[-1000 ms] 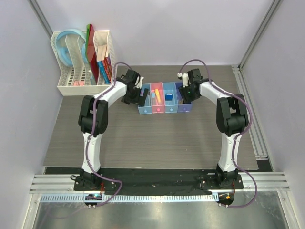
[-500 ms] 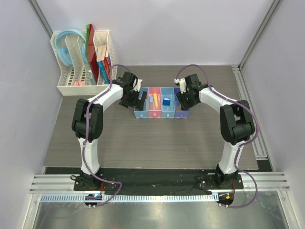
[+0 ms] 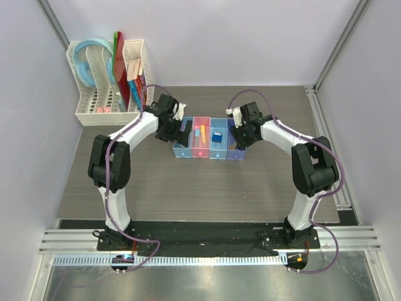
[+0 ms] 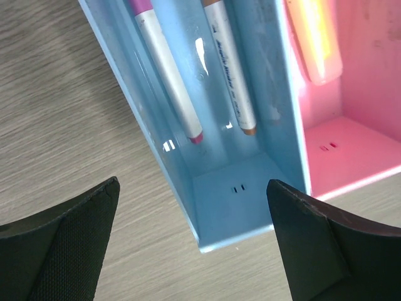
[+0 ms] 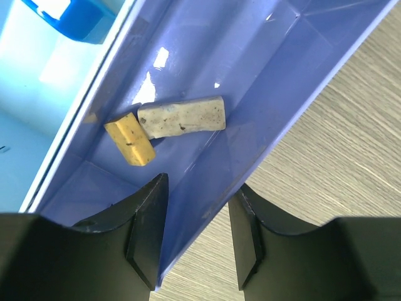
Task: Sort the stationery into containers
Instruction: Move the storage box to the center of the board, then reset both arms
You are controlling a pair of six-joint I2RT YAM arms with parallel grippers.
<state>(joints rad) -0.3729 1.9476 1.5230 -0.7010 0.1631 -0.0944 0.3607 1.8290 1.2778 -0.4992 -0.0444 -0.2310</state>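
**Both grippers at the ends of the row of bins (image 3: 216,153) on the grey table (image 3: 188,188).**
A white mesh rack (image 3: 94,108) of books stands at the far left corner, well apart from the bins. The left gripper (image 4: 194,244) is spread wide around the near end of the end light-blue bin (image 4: 250,194), which holds two pens (image 4: 166,69), and does not touch it. The right gripper (image 5: 195,235) stands narrow astride the outer wall of the violet-blue bin (image 5: 263,94); whether its pads press the wall cannot be told. Inside lie a grey-white piece (image 5: 182,117) and a tan piece (image 5: 130,143), touching. A dark-blue block (image 3: 217,135) sits in the neighbouring bin, and an orange-yellow piece (image 4: 313,37) in the pink bin (image 4: 363,113). Compared with one second earlier, the row lies slightly further left and nearer the bases, both grippers with it.
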